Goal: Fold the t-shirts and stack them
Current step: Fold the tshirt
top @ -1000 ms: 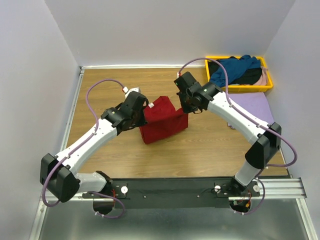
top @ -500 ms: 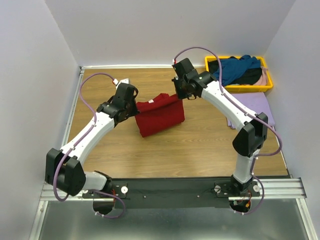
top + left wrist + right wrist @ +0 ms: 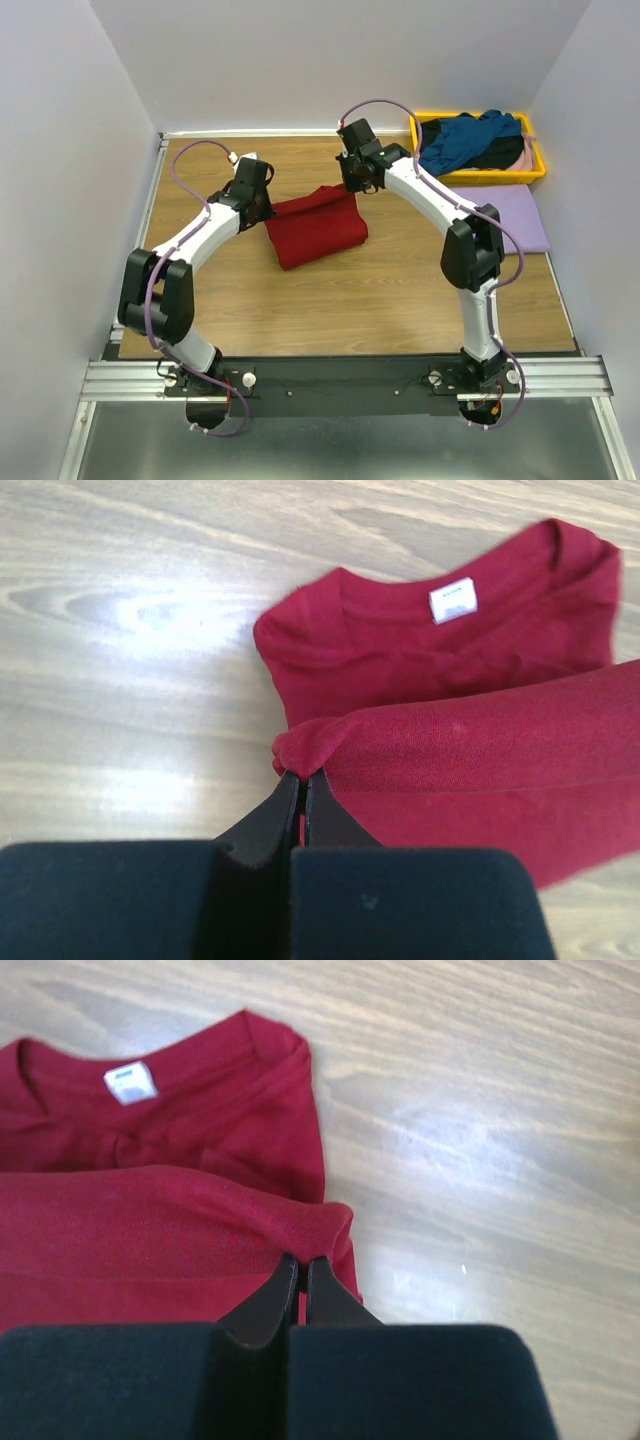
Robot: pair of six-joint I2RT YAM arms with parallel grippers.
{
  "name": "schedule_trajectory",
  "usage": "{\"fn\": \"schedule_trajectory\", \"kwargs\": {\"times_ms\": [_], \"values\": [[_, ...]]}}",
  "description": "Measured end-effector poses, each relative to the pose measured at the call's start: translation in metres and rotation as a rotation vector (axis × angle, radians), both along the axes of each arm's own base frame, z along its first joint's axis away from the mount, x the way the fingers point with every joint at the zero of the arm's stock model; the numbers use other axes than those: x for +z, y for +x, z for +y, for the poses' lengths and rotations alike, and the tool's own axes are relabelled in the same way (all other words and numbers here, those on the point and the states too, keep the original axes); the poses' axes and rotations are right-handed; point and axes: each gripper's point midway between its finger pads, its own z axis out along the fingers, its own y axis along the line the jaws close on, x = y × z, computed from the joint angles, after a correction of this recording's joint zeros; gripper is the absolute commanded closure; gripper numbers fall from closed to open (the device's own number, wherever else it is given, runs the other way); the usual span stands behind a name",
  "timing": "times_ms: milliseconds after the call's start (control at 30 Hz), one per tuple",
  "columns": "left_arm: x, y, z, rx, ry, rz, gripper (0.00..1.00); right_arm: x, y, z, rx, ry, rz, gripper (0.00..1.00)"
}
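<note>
A dark red t-shirt [image 3: 318, 228] lies partly folded on the wooden table, its lower half doubled over towards the collar and white tag [image 3: 453, 599]. My left gripper [image 3: 262, 207] is shut on the fold's left corner [image 3: 300, 748]. My right gripper [image 3: 356, 186] is shut on the fold's right corner [image 3: 325, 1222]. A lavender t-shirt [image 3: 512, 215] lies flat at the right. Teal blue [image 3: 468, 135], black [image 3: 497, 155] and pale pink [image 3: 527, 152] t-shirts are heaped in the tray.
A yellow plastic tray [image 3: 500, 177] stands at the back right corner against the wall. Pale walls close in the table on the left, back and right. A metal rail [image 3: 350, 375] with the arm bases runs along the near edge.
Both grippers have carried the red shirt's lower edge away from the bases towards the back, bringing it over the collar half. The lifted cloth has come down but is still held above the table.
</note>
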Motion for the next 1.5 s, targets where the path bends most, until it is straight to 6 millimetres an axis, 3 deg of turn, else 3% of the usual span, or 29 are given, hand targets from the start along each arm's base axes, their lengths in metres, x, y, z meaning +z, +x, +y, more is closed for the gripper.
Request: {"fn": "schedule_trajectory", "kwargs": {"times_ms": [133,233,300,333,367,467,633,700,800,867,933,1000,1067,1100,1267,1333,1500], "values": [[-0.021,0.014,0.001,0.001,0.015,0.013,1.0,-0.017,0.015,0.003,-0.008,0.009,-0.004,0.98],[-0.038,0.022,0.0,-0.001,0.026,0.03,0.94,-0.033,0.025,0.004,-0.021,0.008,0.004,0.86],[-0.05,0.027,0.0,0.0,0.032,0.045,0.85,-0.044,0.029,0.004,-0.029,0.009,0.015,0.78],[-0.055,0.027,0.001,0.0,0.035,0.053,0.8,-0.051,0.03,0.003,-0.033,0.007,0.027,0.68],[-0.058,0.027,0.001,0.0,0.04,0.059,0.68,-0.056,0.03,0.003,-0.039,0.007,0.036,0.63],[-0.058,0.029,0.004,0.003,0.056,0.057,0.44,-0.059,0.031,0.0,-0.044,0.005,0.039,0.51],[-0.02,0.033,0.012,0.021,0.057,-0.029,0.38,-0.038,0.033,-0.004,-0.063,0.032,0.008,0.48],[0.013,0.031,0.012,0.021,0.035,-0.105,0.38,-0.016,0.027,-0.008,-0.069,0.056,-0.019,0.48],[0.072,0.016,0.011,-0.006,-0.034,-0.274,0.37,0.011,0.013,-0.015,-0.069,0.107,-0.044,0.48],[0.099,0.002,0.002,-0.062,-0.106,-0.381,0.37,0.034,-0.001,-0.004,-0.007,0.245,-0.062,0.48],[0.104,-0.01,-0.006,-0.111,-0.156,-0.429,0.37,0.044,-0.01,-0.001,0.028,0.344,-0.06,0.48],[0.096,-0.015,-0.015,-0.155,-0.2,-0.437,0.37,0.051,-0.011,0.011,0.086,0.475,-0.047,0.48],[0.076,-0.011,-0.025,-0.182,-0.23,-0.41,0.4,0.049,-0.007,0.024,0.131,0.565,-0.027,0.48],[0.057,-0.008,-0.03,-0.189,-0.247,-0.371,0.45,0.045,-0.001,0.03,0.153,0.606,-0.016,0.48],[0.008,0.008,-0.046,-0.181,-0.313,-0.268,0.51,-0.001,0.024,0.061,0.246,0.744,0.109,0.48],[-0.004,0.014,-0.05,-0.173,-0.332,-0.253,0.52,-0.019,0.029,0.066,0.26,0.776,0.153,0.48],[-0.019,0.044,-0.057,-0.145,-0.379,-0.252,0.54,-0.04,0.047,0.078,0.298,0.852,0.191,0.48]]}}
